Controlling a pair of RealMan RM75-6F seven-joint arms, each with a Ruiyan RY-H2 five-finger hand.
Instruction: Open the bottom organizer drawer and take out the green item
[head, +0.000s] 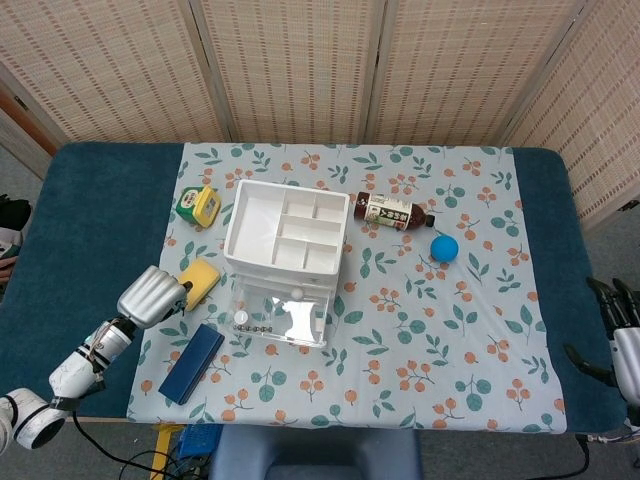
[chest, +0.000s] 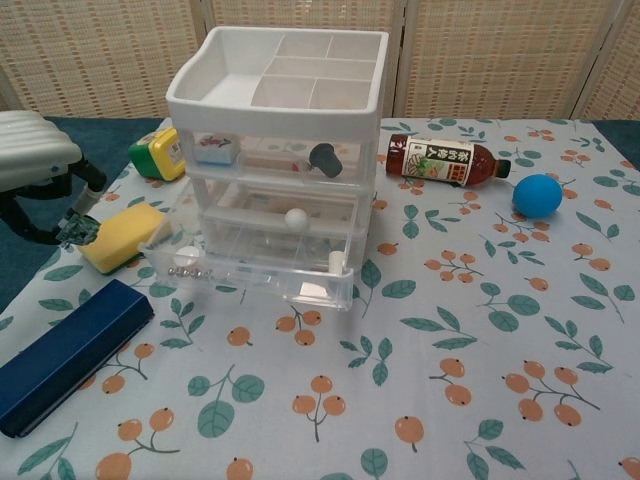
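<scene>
The green item (chest: 76, 229), a small dark-green piece, is pinched under the fingertips of the left hand (chest: 30, 160) at the left edge of the chest view, just left of the yellow sponge (chest: 122, 236) and low over the tablecloth (chest: 480, 330). The left hand's fingers are curled downward around the piece; the piece is still held above the cloth. In the head view the same hand sits left of the organizer (head: 285, 245), just beside the sponge. The bottom drawer (chest: 255, 262) of the clear organizer is pulled out toward the near side, with its handle post at the near right corner. A white ball and a row of small metallic beads lie at its left end; nothing green is visible inside. The middle and top drawers appear closed, and the white divided tray on top holds nothing visible. Judged from this state, the opening step is done and the item is out of the drawer; what remains is setting it down and releasing it. The right hand (head: 618, 335) sits at the far right table edge, well apart from the work area, fingers spread and holding nothing. Other objects: a dark blue box (chest: 65, 353) near left, a green-and-yellow tape measure (chest: 157, 152) far left of the organizer, a bottle (chest: 445, 160) lying on its side, and a blue ball (chest: 538, 194) to the right.
</scene>
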